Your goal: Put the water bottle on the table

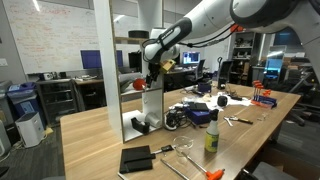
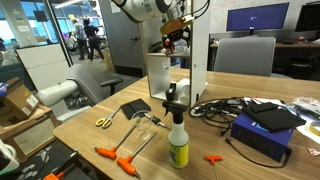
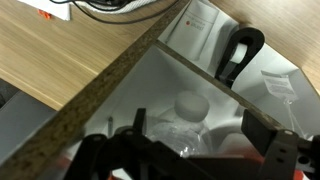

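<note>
A clear water bottle (image 3: 178, 132) with a white cap (image 3: 191, 104) stands inside a white open-fronted shelf box (image 3: 215, 30) in the wrist view. My gripper (image 3: 200, 140) is open, with one finger on each side of the bottle and gaps between them. In both exterior views the gripper (image 1: 152, 72) (image 2: 175, 38) hangs at the middle compartment of the shelf box (image 1: 150, 105) (image 2: 163, 72), which stands on the long light-wood table (image 1: 95, 140) (image 2: 85, 135). I cannot make out the bottle in the exterior views.
A yellow-green spray bottle (image 1: 211, 130) (image 2: 178, 138) stands near the table edge. A black notebook (image 2: 135, 108), orange-handled tools (image 2: 113, 155), black cables (image 2: 225, 105) and a blue box (image 2: 262, 130) lie around the shelf box. A black curved object (image 3: 240, 50) sits in the compartment below the bottle.
</note>
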Motion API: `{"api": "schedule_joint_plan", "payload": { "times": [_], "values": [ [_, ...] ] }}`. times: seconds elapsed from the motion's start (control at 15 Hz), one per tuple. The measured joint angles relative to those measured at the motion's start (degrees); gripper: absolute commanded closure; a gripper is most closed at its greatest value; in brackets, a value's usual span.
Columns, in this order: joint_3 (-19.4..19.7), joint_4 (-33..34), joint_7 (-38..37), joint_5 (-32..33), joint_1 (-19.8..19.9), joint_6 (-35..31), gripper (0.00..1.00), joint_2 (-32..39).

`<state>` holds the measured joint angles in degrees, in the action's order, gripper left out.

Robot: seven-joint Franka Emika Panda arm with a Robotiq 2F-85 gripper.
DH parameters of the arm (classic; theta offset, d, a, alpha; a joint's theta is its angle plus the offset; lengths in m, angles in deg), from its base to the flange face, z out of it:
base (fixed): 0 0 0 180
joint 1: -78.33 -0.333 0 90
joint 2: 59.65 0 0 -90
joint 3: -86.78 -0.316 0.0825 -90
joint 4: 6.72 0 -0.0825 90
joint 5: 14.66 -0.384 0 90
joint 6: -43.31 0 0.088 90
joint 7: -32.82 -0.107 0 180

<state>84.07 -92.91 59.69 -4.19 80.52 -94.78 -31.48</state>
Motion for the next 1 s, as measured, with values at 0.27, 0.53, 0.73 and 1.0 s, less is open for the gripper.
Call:
{"api": "schedule_joint_plan", "payload": {
  "times": [0.27, 0.53, 0.73, 1.0],
  "values": [
    [-0.1, 0.4, 1.2, -0.5, 0.7, -0.5, 0.61, 0.3],
    [-0.3, 0.6, 1.9, -0.7, 1.0, -0.6, 0.92, 0.3],
    [-0.4, 0.7, 2.0, -0.8, 1.1, -0.7, 0.88, 0.3],
    [-0.4, 0.7, 2.0, -1.1, 1.2, -0.6, 0.87, 0.3]
  ]
}}
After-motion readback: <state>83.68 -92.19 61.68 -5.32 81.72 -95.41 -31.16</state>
